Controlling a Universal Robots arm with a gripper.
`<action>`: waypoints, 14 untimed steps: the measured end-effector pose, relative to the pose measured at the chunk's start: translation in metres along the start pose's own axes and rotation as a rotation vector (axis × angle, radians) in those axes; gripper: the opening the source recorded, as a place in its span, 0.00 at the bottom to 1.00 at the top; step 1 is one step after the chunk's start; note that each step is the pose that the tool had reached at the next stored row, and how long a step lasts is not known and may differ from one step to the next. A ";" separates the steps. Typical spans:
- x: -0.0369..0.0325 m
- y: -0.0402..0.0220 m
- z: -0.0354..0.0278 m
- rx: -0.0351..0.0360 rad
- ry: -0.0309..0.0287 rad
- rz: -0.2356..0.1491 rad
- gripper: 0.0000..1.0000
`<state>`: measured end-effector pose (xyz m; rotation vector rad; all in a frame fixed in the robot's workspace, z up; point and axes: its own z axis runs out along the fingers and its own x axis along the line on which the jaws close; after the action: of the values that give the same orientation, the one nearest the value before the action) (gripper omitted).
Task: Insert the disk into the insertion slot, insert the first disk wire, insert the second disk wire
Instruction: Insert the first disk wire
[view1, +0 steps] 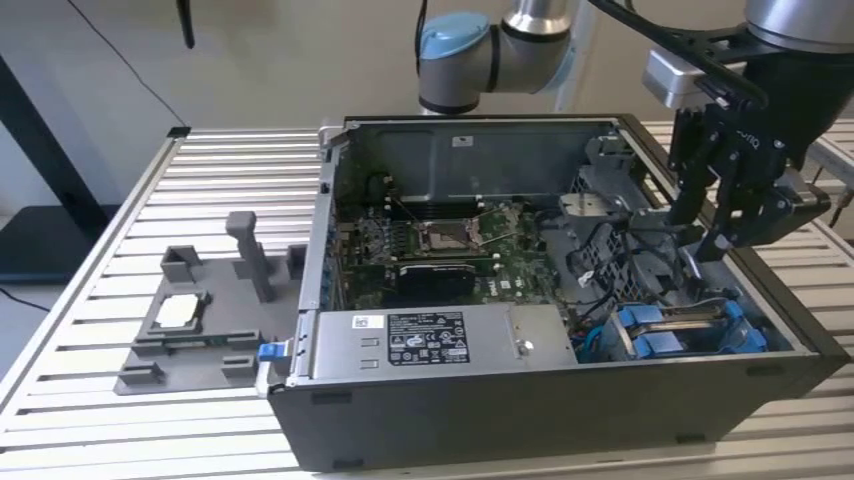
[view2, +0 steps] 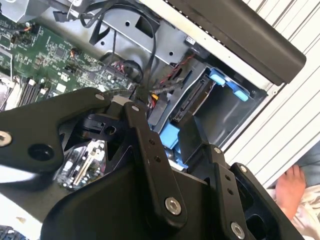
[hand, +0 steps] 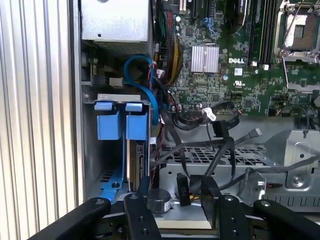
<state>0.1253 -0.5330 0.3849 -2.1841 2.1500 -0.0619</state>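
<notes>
My gripper (view1: 705, 238) hovers above grey sheet-metal drive bay (hand: 89, 150) | fingers (hand: 211, 189) apart, black cable plug (hand: 183, 188) between | blue-framed silvery flat disk (hand: 133, 162) seated inside bay

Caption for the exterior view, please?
The gripper hangs over the open computer case, with the disk seated in the insertion slot.

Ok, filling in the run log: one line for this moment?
disk in insertion slot | gripper open over loose black wires

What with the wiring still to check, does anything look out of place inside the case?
Yes: black cables lie loose across the perforated grey metal cage, their connector ends plugged into nothing in the first wrist view. Nothing looks damaged.
</notes>
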 end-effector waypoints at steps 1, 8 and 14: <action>0.0000 0.0000 0.0000 0.0000 0.0001 0.000 0.53; 0.0000 0.0000 0.0000 -0.0001 0.0012 0.000 0.51; 0.0000 0.0000 0.0000 -0.0001 0.0022 0.000 0.32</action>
<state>0.1253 -0.5330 0.3849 -2.1855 2.1508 -0.0643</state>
